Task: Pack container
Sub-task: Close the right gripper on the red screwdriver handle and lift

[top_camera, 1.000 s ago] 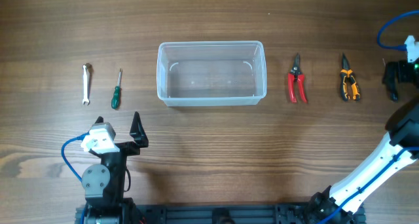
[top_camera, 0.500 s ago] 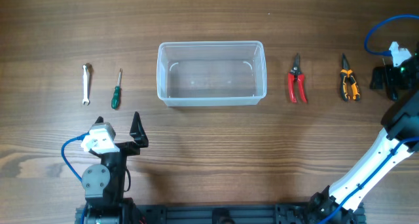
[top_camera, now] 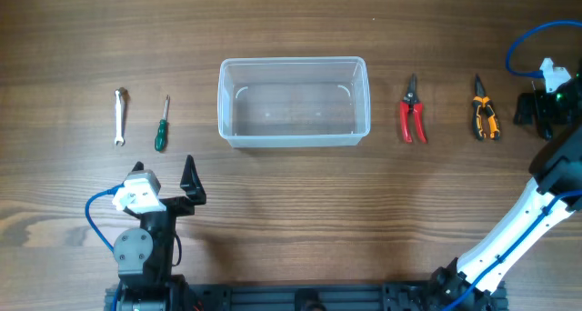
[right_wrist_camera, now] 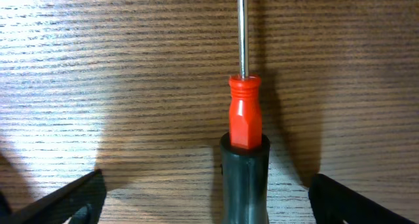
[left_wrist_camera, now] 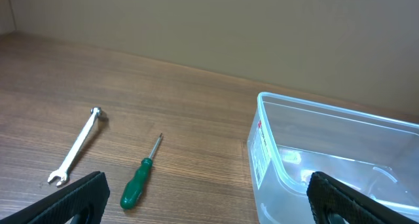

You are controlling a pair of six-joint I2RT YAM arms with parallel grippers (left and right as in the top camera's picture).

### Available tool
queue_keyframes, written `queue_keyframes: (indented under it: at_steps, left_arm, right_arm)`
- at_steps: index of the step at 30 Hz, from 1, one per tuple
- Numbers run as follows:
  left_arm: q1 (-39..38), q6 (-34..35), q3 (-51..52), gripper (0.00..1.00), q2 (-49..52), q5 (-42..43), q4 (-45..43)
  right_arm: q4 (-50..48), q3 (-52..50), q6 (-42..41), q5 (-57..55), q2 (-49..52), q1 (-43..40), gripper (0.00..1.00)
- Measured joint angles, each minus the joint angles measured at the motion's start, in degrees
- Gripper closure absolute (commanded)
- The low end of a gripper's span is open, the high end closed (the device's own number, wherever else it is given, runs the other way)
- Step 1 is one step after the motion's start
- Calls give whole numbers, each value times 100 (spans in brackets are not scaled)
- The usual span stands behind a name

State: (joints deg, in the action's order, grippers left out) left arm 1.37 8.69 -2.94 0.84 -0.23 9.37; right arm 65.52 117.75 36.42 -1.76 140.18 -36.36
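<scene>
So, change: right gripper [right_wrist_camera: 207,196] moved over red screwdriver [right_wrist_camera: 245,116], fingers spread (nothing gripped)
left gripper [top_camera: 164,173]: spread, idle
container [top_camera: 293,65]: empty, pick pending

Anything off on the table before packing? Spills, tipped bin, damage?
Nothing stands out. The container sits upright and empty; wrench and green screwdriver lie flat on one side, red pruners and orange pliers on the other, none touching. The right wrist view shows a red-and-black screwdriver lying flat too.
</scene>
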Motion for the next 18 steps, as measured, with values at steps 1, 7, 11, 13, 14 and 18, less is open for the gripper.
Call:
queue_keyframes:
  at_steps: [1, 7, 11, 13, 14, 18]
  left_arm:
    - [0, 0, 0, 0, 0, 0, 0]
    - [0, 0, 0, 0, 0, 0, 0]
    - [0, 0, 0, 0, 0, 0, 0]
    - [0, 0, 0, 0, 0, 0, 0]
    - [0, -2, 0, 0, 0, 0, 0]
    - [0, 0, 0, 0, 0, 0, 0]
  right_arm:
    - [-2, 0, 11, -2, 0, 2, 16]
    - [-120, 0, 94, -28, 0, 7, 32]
    - [-175, 0, 94, -72, 0, 7, 43]
    - [-227, 0, 94, -109, 0, 7, 47]
    - [-260, 0, 96, -118, 0, 7, 49]
    - [-315, 2, 96, -136, 0, 7, 55]
